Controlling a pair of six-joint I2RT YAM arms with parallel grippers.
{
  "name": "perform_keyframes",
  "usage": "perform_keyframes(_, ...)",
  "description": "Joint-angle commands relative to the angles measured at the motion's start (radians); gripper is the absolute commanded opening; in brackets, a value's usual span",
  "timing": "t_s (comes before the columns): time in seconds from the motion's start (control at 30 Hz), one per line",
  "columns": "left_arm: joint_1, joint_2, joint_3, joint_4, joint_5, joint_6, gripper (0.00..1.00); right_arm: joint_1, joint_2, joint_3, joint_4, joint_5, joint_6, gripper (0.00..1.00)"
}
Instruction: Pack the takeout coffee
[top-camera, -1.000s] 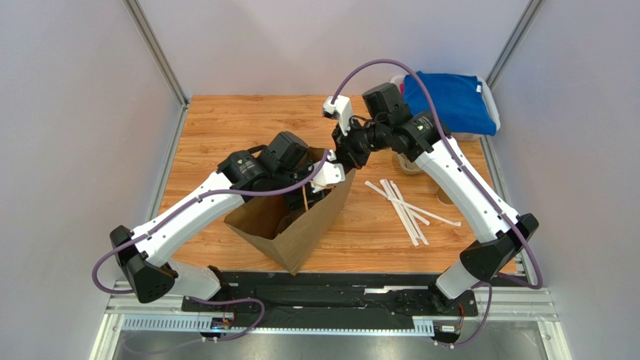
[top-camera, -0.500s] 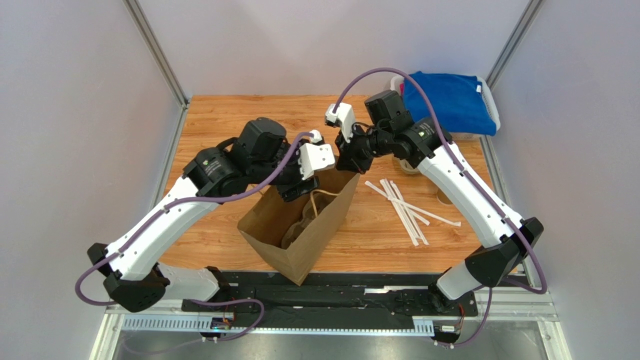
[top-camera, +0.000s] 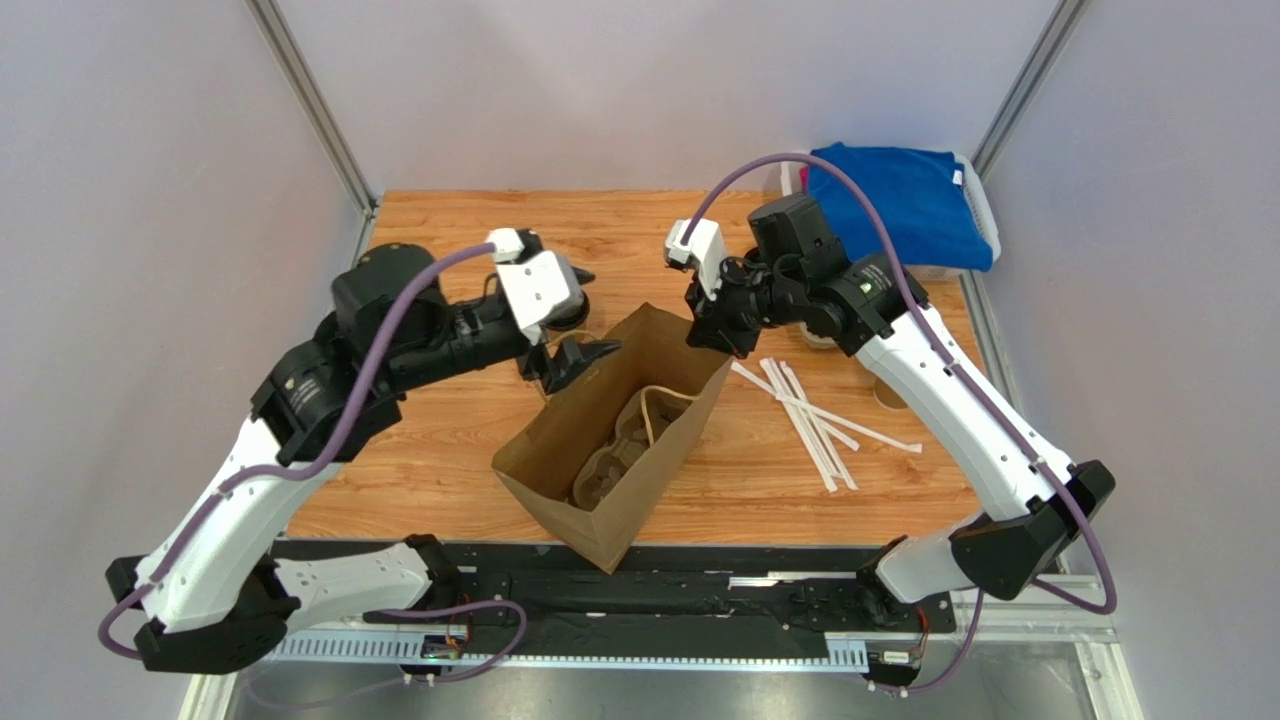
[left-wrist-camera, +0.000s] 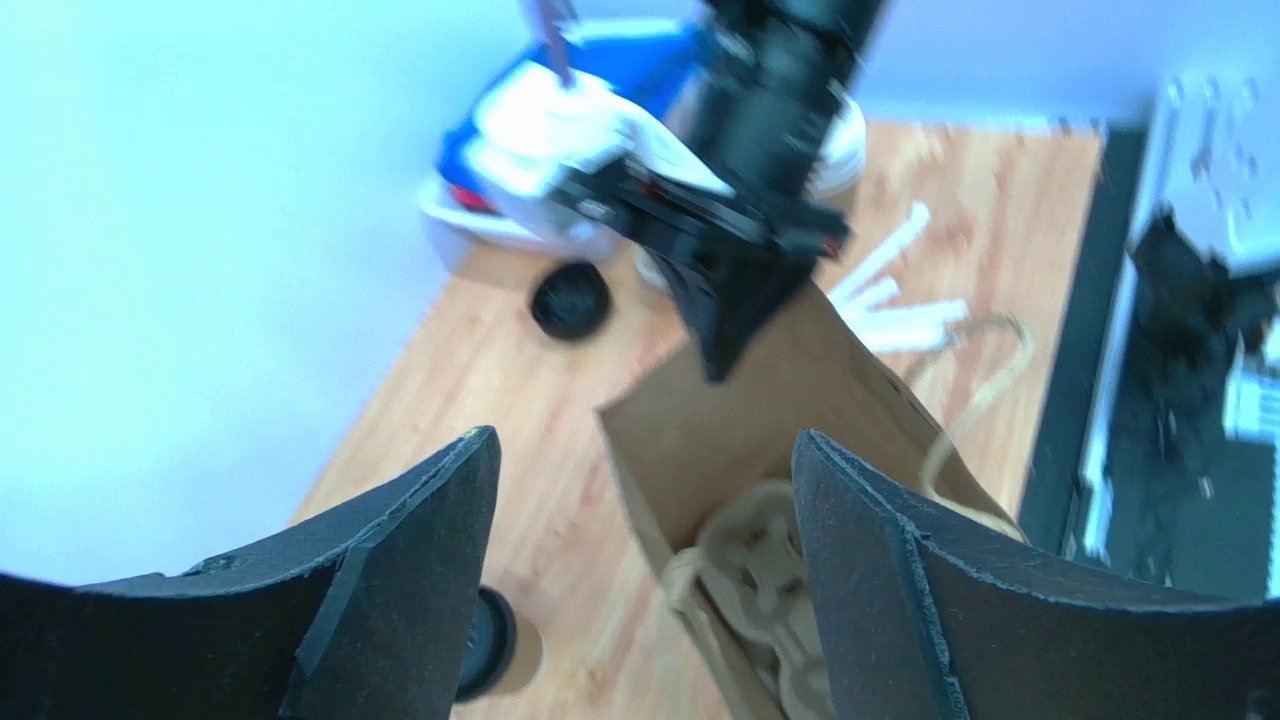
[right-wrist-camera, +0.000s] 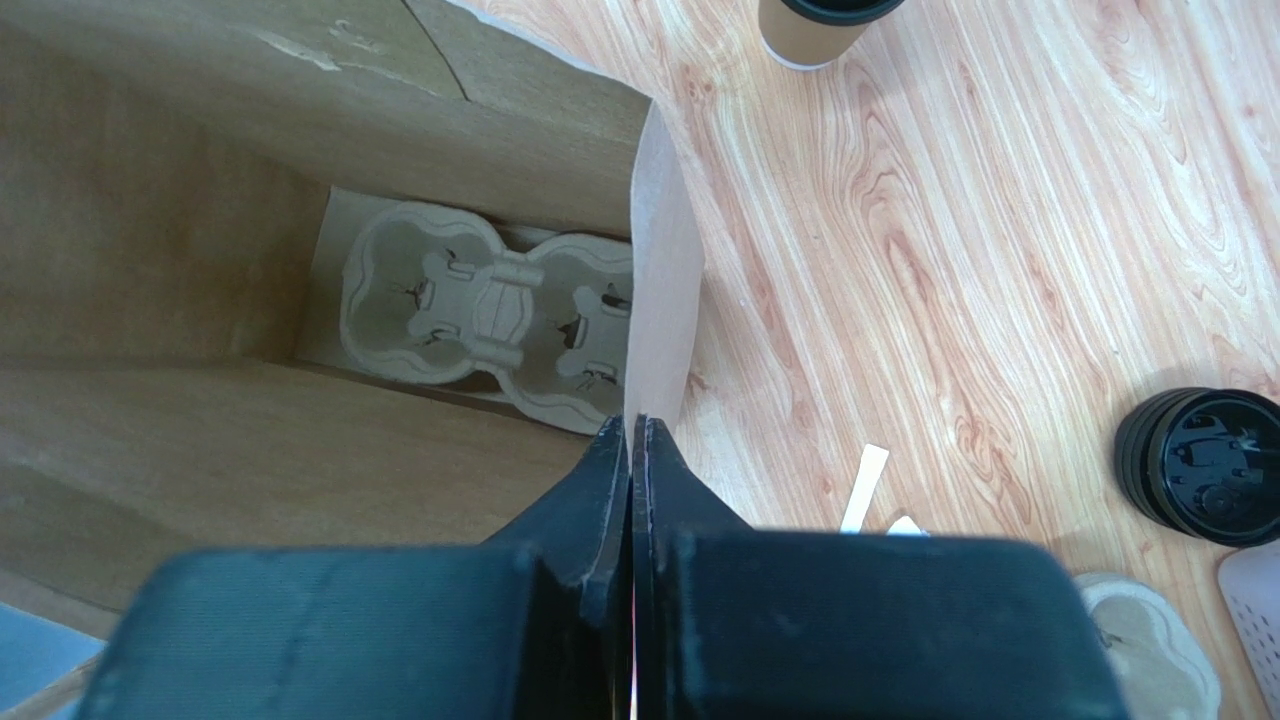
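Below the left gripper (left-wrist-camera: 643, 450), jaws apart with nothing between them: takeout coffee (left-wrist-camera: 489, 645), upright, black lid on top, long axis vertical, showing at the inner edge of one finger; it stands on the table near the paper bag (top-camera: 601, 510), not in it; cup carrier (right-wrist-camera: 481, 315) lies flat on the bag floor; right gripper (right-wrist-camera: 631, 450) is pinched together on the bag's rim, with the coffee across the bag mouth from it; judgement: left arm is nearer and free, so the pick falls to it, descending over the cup; right arm is occupied holding the mouth open.
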Motion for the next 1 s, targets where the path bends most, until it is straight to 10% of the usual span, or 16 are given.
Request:
perform_keyframes(0.0,0.003,-0.038,0.011,0.184,-0.104,-0.116,0.81,0.004,-0.088,-0.029,0.076,-0.031,-0.051,0.00)
perform_keyframes(0.53,0.374,-0.025,-0.157,0.221,-0.109,-0.443,0.88,0.009,-0.195,-0.081,0.057,-0.087,-0.188,0.00)
perform_keyframes(0.97,0.511,0.297,-0.158,0.058,-0.023,-0.269,0.89,0.006,-0.180,-0.116,0.050,0.168,-0.022,0.00)
